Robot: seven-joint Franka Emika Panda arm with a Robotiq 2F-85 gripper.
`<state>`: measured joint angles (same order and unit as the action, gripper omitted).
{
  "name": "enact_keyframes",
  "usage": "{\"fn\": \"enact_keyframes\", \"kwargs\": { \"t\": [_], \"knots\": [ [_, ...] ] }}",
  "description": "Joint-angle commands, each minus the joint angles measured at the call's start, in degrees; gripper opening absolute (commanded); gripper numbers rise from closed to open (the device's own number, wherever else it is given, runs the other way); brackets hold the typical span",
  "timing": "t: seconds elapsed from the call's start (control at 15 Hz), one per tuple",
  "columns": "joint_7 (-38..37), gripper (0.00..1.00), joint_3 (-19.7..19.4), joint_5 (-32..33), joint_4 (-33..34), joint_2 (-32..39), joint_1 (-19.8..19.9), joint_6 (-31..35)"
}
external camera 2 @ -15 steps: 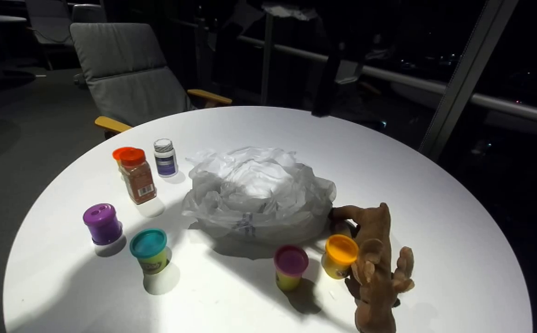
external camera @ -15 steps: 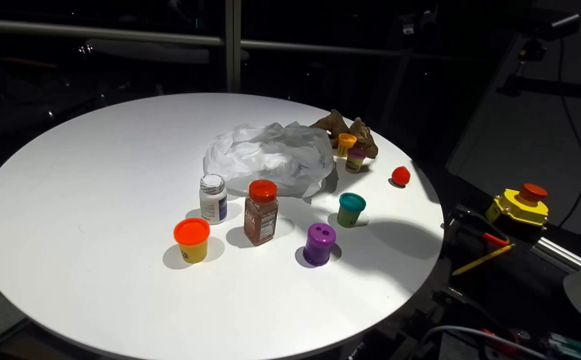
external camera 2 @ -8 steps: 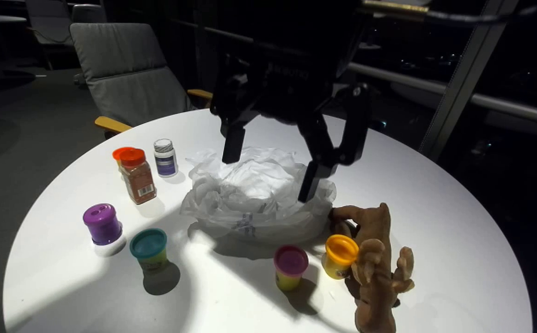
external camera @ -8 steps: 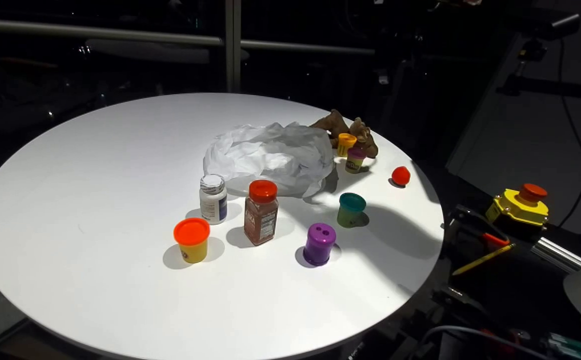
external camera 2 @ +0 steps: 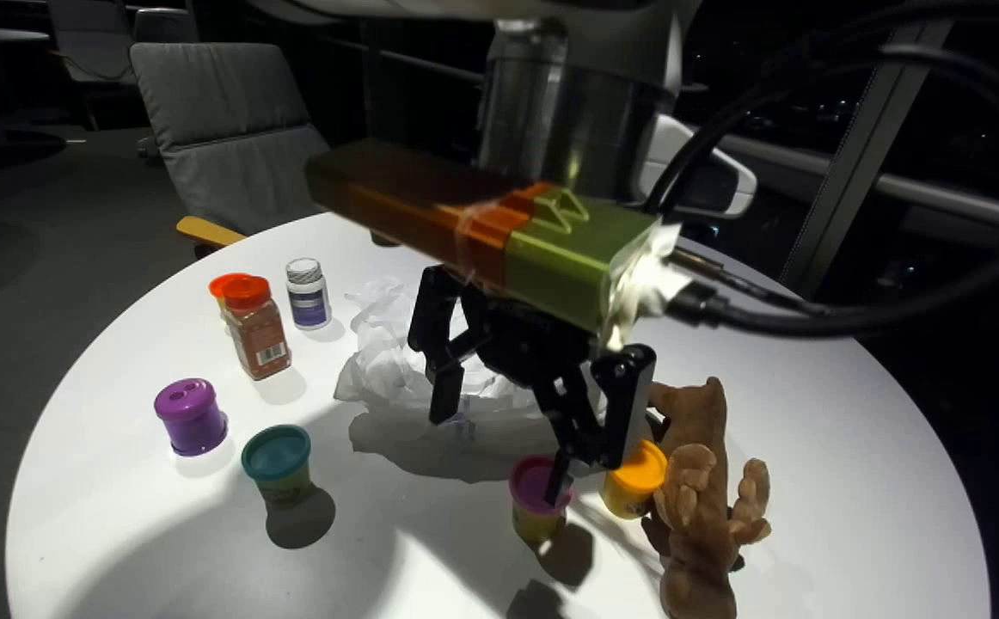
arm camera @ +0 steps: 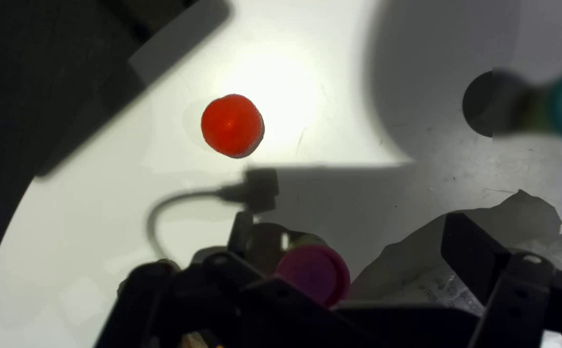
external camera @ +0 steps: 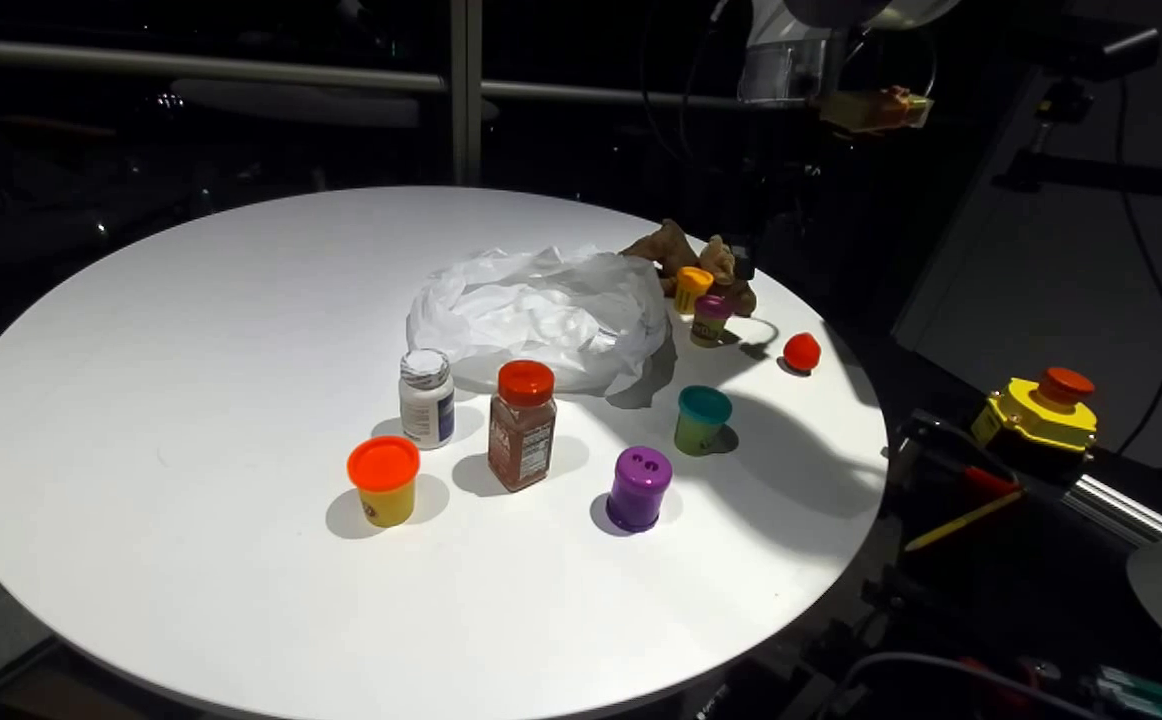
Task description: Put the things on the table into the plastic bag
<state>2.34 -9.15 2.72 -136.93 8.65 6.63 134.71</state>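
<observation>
Translucent whitish film, thin and wrinkled, makes the plastic bag (external camera: pixel 541 325), which sits on the large round white table (external camera: pixel 241 600), its mouth seemingly upward. Near the bag stands a small yellow pot with a magenta lid (external camera 2: pixel 530 500). Compared with half a second ago, the black two-finger gripper (external camera 2: pixel 501 447) is now lower in an exterior view, and one fingertip overlaps the magenta lid there; touch cannot be judged. The fingers are spread wide, holding nothing. This probably prepares a pick, perhaps of this pot. Close by are a yellow pot with an orange lid (external camera 2: pixel 637 474) and the brown plush toy (external camera 2: pixel 699 516). Farther away stand a yellow-green pot with a teal lid (external camera: pixel 702 422), a purple plastic cylinder (external camera: pixel 638 490), a clear jar with a red cap (external camera: pixel 522 428) and a white plastic bottle (external camera: pixel 427 402), all outside the bag, so much work seems to remain.
</observation>
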Motion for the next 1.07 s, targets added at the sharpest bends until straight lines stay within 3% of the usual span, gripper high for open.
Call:
{"fn": "enact_keyframes", "kwargs": {
  "t": [0.0, 0.47, 0.8, 0.87, 0.93, 1.0],
  "knots": [
    [-1.7, 1.00, 0.5, -1.9, -2.1, 2.8, 0.8, 10.5],
    [-7.2, 1.00, -0.4, -1.9, -0.8, 11.3, -0.4, 23.4],
    [-12.0, 1.00, -2.8, -1.0, 0.6, 14.7, -2.1, 28.0],
    [-12.2, 0.75, -3.0, -1.1, 0.8, 15.1, -2.2, 28.2],
    [-12.4, 0.74, -3.3, -1.2, 0.9, 15.1, -2.3, 27.9],
    [-12.4, 0.66, -3.5, -1.2, 0.8, 14.8, -2.3, 27.6]
  ]
}}
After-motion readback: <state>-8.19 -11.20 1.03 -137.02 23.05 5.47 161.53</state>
